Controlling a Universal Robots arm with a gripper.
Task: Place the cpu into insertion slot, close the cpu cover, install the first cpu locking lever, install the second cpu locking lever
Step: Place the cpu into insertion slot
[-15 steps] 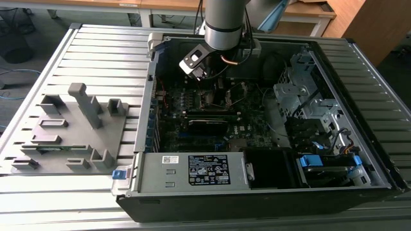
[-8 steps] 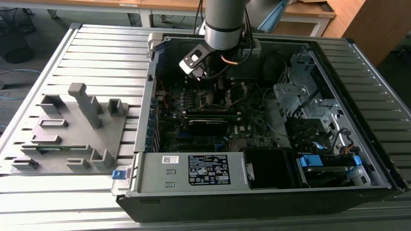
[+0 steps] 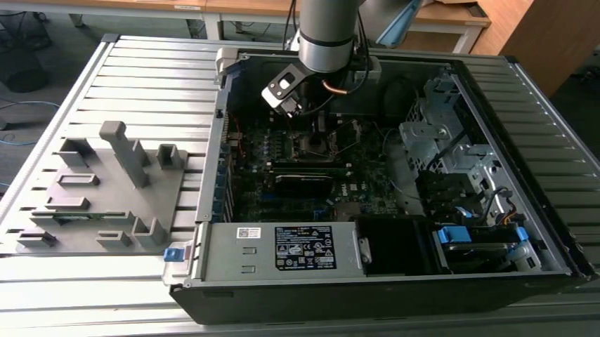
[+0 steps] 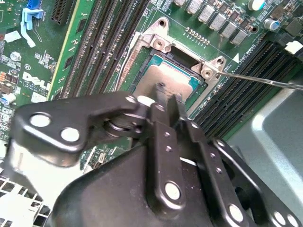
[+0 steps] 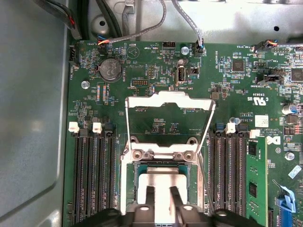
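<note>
1. We are in a robotics lab or test workshop: a robot arm (image 3: 324, 35) reaches over a slatted metal workbench (image 3: 140, 77).
2. On it we see an opened computer case (image 3: 375, 298), its insertion slot (image 3: 314, 144) laid bare, beside a grey fixture plate (image 3: 103, 189).
3. Behind, we see wooden desks (image 3: 253, 7) and a loose blue cable (image 3: 24, 105).

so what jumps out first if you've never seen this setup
In the exterior view, the robot arm reaches down into an open computer case lying on a slatted table. In the first wrist view, the gripper sits right over the silver cpu, which rests in the insertion slot. The cpu cover stands flipped open on its hinge beside the slot.
</note>
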